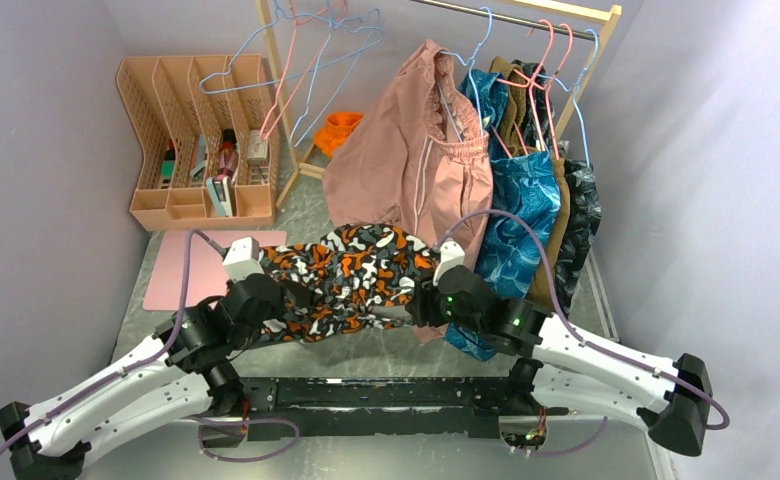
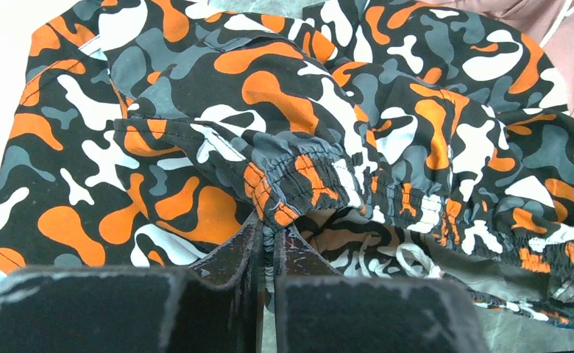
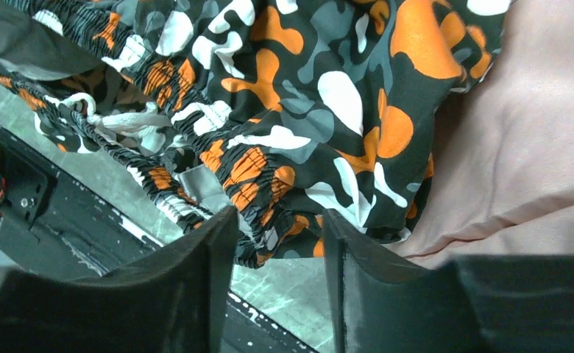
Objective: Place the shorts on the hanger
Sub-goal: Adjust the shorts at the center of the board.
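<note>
Orange, black, white and grey blotches cover the shorts (image 1: 356, 275), which lie crumpled on the grey counter (image 1: 311, 212) between the two arms, just in front of a clothes rail (image 1: 506, 17).

The left gripper (image 2: 267, 228) sits at the shorts' left end. Its jaws are clenched on a fold of the gathered elastic waistband, and the cloth bunches up right at their tips.

The right gripper (image 3: 278, 228) sits at the shorts' right end. Its jaws stand apart, released, with the elastic waistband lying loose in the gap between them (the cloth reaches into the gap but is not pinched).

A dusty-pink garment (image 1: 406, 140) hangs from the rail, and its lower edge touches the far right side of the shorts. Blue leaf-print clothing hangs beside it.

A bunch of bare hangers (image 1: 311, 60), some blue and some pink, hangs at the rail's left end, well apart from the shorts.
</note>
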{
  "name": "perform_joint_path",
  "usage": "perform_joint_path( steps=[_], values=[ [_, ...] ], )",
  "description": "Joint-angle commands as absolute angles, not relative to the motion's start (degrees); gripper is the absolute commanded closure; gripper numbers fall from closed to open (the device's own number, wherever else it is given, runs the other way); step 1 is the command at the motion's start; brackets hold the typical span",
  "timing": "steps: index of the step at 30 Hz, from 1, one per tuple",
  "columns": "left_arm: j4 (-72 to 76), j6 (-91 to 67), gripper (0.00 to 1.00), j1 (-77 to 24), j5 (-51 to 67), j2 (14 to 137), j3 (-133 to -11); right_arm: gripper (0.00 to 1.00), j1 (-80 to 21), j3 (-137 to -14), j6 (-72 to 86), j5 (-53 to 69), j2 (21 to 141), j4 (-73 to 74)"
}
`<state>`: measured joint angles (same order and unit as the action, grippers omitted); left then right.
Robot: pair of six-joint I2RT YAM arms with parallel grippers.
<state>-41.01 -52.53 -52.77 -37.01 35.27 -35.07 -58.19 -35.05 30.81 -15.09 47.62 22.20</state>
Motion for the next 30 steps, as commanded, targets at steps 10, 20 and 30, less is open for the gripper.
perform_joint_path(
  steps=[10,20,30],
  values=[
    [-38.20,-53.64,0.93,-53.09,-37.45,42.56,-34.28,0.37,-57.97,-43.29,26.55,-16.06,54.61,26.65],
    [-38.13,-53.95,0.93,-53.09,-37.70,40.85,-33.75,0.35,-60.43,-46.86,20.93,-14.17,61.76,30.74],
    [-38.74,-54.20,0.93,-53.09,-37.99,41.44,-34.18,0.35,-69.07,-49.91,23.74,-23.93,70.75,37.57]
  ],
)
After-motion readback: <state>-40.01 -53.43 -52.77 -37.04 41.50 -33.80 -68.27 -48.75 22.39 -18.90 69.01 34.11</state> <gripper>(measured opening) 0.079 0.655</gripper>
